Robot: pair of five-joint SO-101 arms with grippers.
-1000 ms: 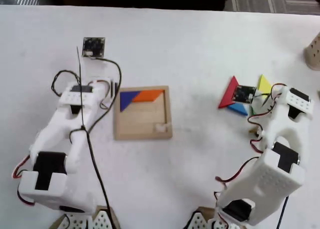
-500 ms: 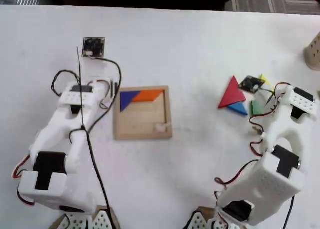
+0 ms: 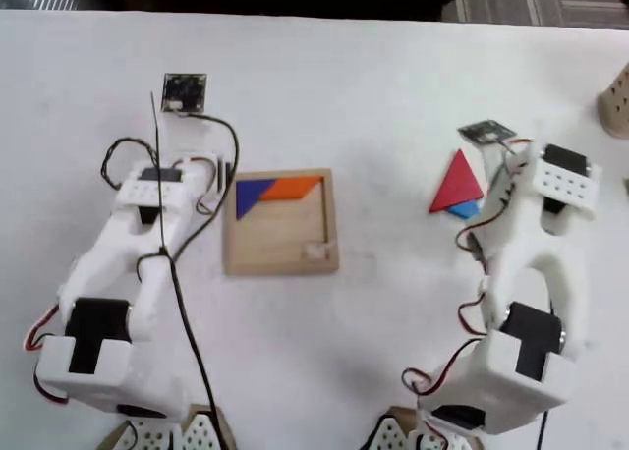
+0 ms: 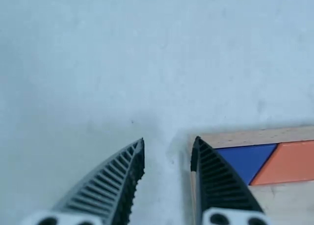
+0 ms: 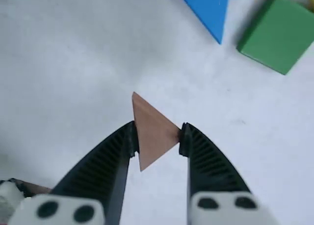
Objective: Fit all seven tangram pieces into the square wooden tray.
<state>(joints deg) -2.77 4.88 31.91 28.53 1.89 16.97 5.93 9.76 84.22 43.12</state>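
The square wooden tray (image 3: 280,242) lies mid-table and holds a blue piece (image 3: 252,196) and an orange piece (image 3: 294,187) along its far edge. A small pale piece (image 3: 316,251) sits in its near right corner. My left gripper (image 4: 168,149) is open, low over the table at the tray's corner (image 4: 245,136), one finger just over the rim. My right gripper (image 5: 157,136) is shut on a small brown triangle (image 5: 153,129), held above the table. Beyond it lie a blue triangle (image 5: 208,4) and a green square (image 5: 277,33). A red triangle (image 3: 459,183) lies beside the right arm (image 3: 545,190).
A tan cone-shaped object (image 3: 617,101) stands at the table's right edge. A small black board (image 3: 185,92) with a cable lies beyond the left arm (image 3: 147,214). White table (image 3: 383,106) stretches between the tray and the loose pieces.
The right arm's wrist has swung up and toward the far side of the table. It now covers the green and yellow pieces in the high view. The left arm has not moved.
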